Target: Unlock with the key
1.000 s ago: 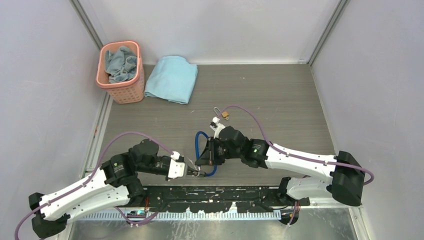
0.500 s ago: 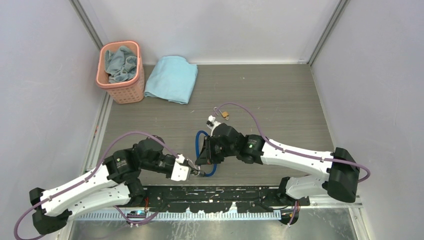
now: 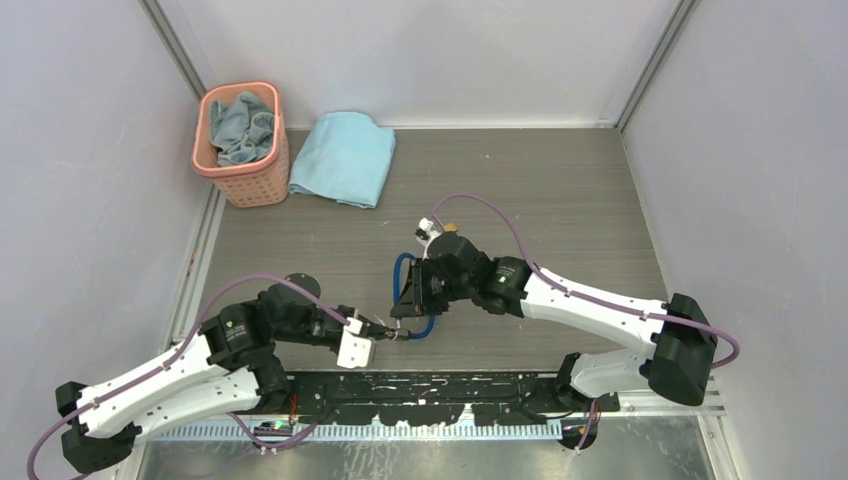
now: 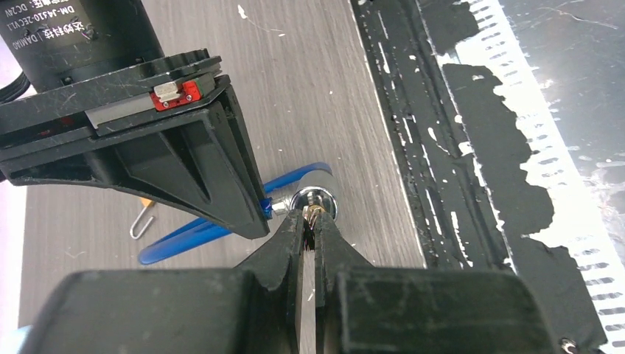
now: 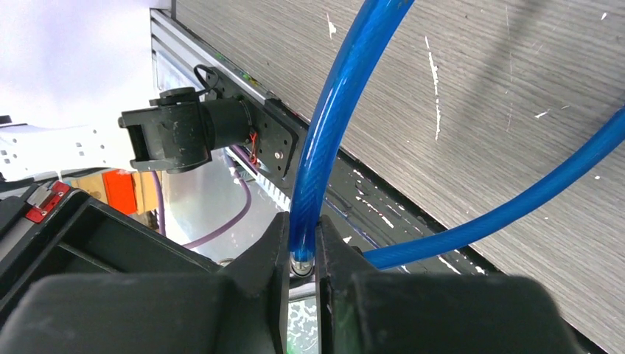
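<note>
My left gripper (image 4: 309,221) is shut on the tiny key (image 4: 313,215). The key's tip sits at the round silver end (image 4: 323,198) of the blue cable (image 4: 184,237). My right gripper (image 5: 302,247) is shut on the blue cable (image 5: 332,110) just above that metal end, holding it up off the table. In the top view the two grippers meet at the near middle, left gripper (image 3: 388,331) and right gripper (image 3: 405,308), with the cable (image 3: 399,275) looping behind them. A bit of the small brass padlock's shackle (image 4: 142,221) peeks out under the right gripper.
A pink basket (image 3: 242,145) holding a cloth stands at the far left, a folded light blue towel (image 3: 343,158) beside it. A black rail (image 3: 430,385) runs along the near edge. Grey walls close in both sides and the back.
The right gripper has moved slightly farther from the near edge with the cable and now partly covers the padlock in the top view. The left gripper followed, rising toward the cable's end.
</note>
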